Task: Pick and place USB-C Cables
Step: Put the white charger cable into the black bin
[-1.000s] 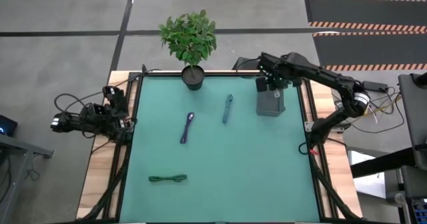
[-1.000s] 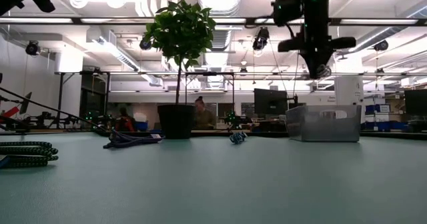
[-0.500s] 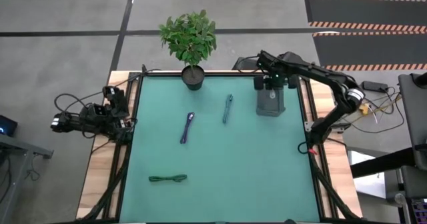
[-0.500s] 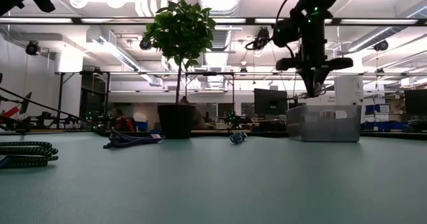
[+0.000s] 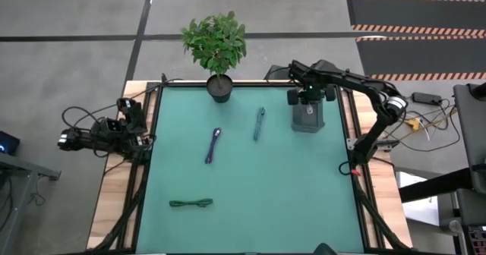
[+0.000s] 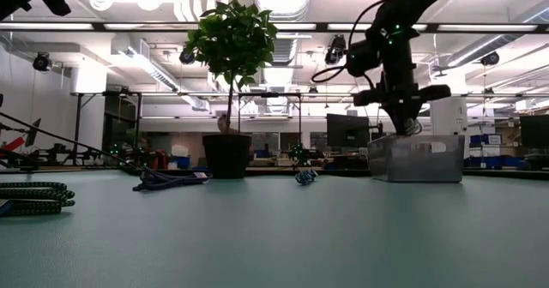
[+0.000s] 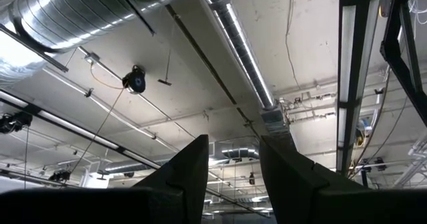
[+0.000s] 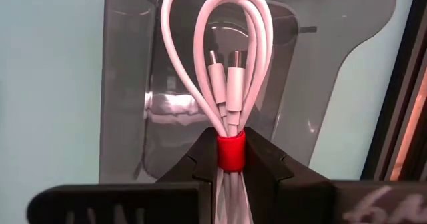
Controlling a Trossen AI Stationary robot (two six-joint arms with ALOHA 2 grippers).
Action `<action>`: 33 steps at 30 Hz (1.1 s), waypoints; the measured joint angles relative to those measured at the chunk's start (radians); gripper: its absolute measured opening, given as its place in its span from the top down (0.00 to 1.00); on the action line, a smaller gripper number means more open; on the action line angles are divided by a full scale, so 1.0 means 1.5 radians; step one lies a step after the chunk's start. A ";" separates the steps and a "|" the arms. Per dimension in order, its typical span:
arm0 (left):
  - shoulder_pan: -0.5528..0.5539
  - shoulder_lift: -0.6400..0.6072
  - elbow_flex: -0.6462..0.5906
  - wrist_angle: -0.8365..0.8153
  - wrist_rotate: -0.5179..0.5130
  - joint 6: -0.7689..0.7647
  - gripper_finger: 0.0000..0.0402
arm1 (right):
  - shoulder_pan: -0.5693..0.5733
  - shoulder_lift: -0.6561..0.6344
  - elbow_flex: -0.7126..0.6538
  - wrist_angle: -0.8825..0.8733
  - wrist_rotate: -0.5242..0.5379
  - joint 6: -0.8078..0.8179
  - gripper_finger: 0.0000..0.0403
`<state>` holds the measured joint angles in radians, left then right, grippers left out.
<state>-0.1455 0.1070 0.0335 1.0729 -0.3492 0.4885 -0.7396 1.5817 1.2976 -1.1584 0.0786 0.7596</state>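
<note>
My right gripper [image 5: 306, 97] hangs over the clear bin [image 5: 307, 120] at the table's far right, shut on the white cable bundle [image 8: 223, 57] with its red-pink tie. In the low view it [image 6: 403, 123] sits just above the bin [image 6: 416, 158]. The purple cable [image 5: 213, 145], the teal cable [image 5: 259, 124] and the green cable [image 5: 190, 203] lie flat on the green mat. My left gripper [image 7: 233, 174] is open, parked off the table's left edge [image 5: 114, 130] and pointing up at the ceiling. My right gripper pinches the white bundle at its tie band [image 8: 231, 154] between the two fingers [image 8: 193, 161], coming from above and pointing down. The loops and both plugs [image 8: 227, 74] stick out past the fingertips. The bundle is lifted clear and hangs over the bin's open top.
A potted plant [image 5: 219, 88] stands at the table's far edge, left of the bin. Black robot wires [image 5: 83, 130] trail off the left side. Open mat lies between the cables and along the near right part of the table [image 5: 304, 202].
My right gripper has come down toward the clear bin, carrying the white bundle, and has shifted a little toward the table's left. It has stayed shut on the bundle. The cables on the mat have not moved.
</note>
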 joint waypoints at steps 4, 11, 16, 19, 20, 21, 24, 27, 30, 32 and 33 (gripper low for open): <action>0.000 0.000 0.000 0.000 0.000 0.000 0.71 | 0.000 0.007 0.000 0.014 0.000 0.000 0.92; 0.000 0.000 0.000 0.000 0.000 0.000 0.71 | 0.002 0.016 0.000 0.010 0.000 0.021 0.92; 0.000 0.000 0.000 0.000 0.000 0.000 0.71 | 0.003 0.012 0.000 0.012 0.002 0.034 0.92; 0.000 0.000 0.000 0.000 0.000 0.000 0.71 | 0.003 0.012 0.000 0.013 0.013 0.039 0.92; 0.000 0.000 0.000 0.000 0.000 0.000 0.71 | 0.003 0.012 0.000 0.013 0.017 0.039 0.92; 0.000 0.000 0.000 0.000 0.000 -0.001 0.71 | 0.003 0.012 0.000 0.013 0.018 0.039 0.92; 0.000 0.000 0.000 0.000 0.000 -0.001 0.71 | 0.003 0.012 0.000 0.014 0.018 0.039 0.92; 0.000 0.000 0.000 0.000 0.000 -0.001 0.71 | 0.003 0.012 0.000 0.016 0.018 0.044 0.92; 0.000 0.000 0.000 0.000 0.000 -0.001 0.71 | 0.003 0.012 0.000 0.018 0.018 0.048 0.92; 0.000 0.000 0.000 0.000 0.000 -0.001 0.71 | 0.003 0.012 0.000 0.018 0.018 0.057 0.92; 0.000 0.000 0.000 0.000 0.000 -0.001 0.71 | 0.003 0.012 0.000 0.018 0.018 0.059 0.92</action>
<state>-0.1455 0.1070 0.0341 1.0729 -0.3492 0.4873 -0.7357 1.5997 1.2976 -1.1313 0.1051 0.8488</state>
